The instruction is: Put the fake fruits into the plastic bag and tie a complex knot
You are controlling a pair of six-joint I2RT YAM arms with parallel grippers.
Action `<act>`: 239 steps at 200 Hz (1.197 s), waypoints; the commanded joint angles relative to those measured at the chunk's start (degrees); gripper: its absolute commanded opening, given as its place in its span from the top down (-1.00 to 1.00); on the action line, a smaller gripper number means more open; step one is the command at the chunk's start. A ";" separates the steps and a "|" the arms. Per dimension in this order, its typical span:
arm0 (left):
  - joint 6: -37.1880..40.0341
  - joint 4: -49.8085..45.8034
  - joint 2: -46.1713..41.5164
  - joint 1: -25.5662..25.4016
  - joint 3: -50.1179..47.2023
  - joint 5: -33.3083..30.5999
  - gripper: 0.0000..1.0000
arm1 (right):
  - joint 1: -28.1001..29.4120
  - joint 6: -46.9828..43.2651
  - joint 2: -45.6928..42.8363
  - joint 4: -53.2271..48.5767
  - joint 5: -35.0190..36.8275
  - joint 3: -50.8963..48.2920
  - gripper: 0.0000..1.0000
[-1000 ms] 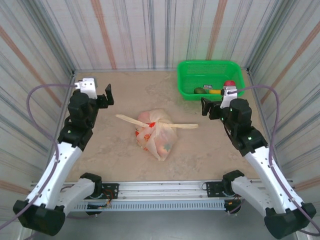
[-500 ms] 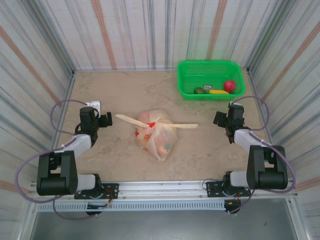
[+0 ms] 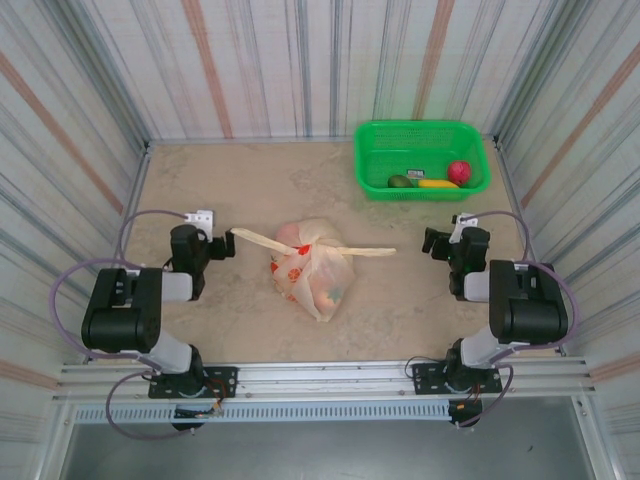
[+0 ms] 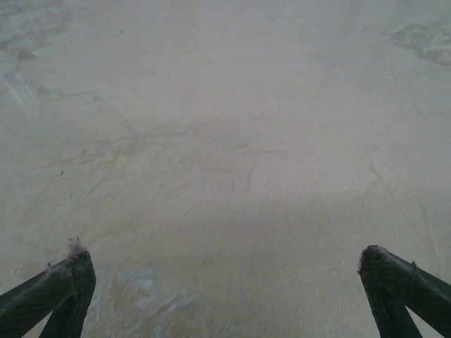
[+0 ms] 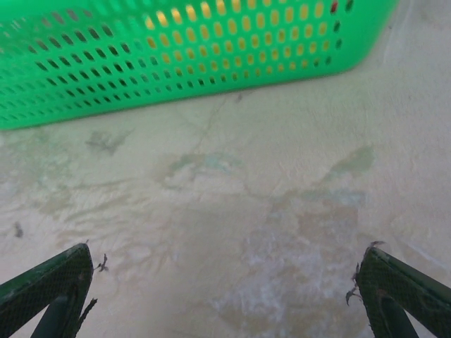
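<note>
Plastic bag (image 3: 305, 262) mid-table, fake fruits (image 3: 329, 293) inside (knot (image 3: 322, 244) on top). Left gripper (image 3: 226, 245) at 9 o'clock, right gripper (image 3: 431, 243) at 3: both wide open, empty.

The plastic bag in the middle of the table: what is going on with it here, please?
The plastic bag lies on the table, its handles tied into a knot with two strip ends sticking out sideways. Neither arm handles it: the left pincer and the right pincer are open and hold nothing, one on each side of the bag. Three fake fruits lie in the green basket at the far right.
</note>
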 commanded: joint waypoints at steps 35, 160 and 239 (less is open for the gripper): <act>1.61 0.42 -0.01 -0.02 1.87 -0.64 -0.97 | 1.61 -2.28 0.59 0.46 1.34 3.47 -0.98; 1.50 1.18 -0.80 0.13 0.99 -0.26 -0.97 | 1.77 -2.44 0.10 1.97 1.74 2.51 -0.98; 1.61 1.33 -0.76 -0.09 0.90 -0.75 -0.97 | 1.79 -2.50 0.15 1.99 1.65 2.54 -0.98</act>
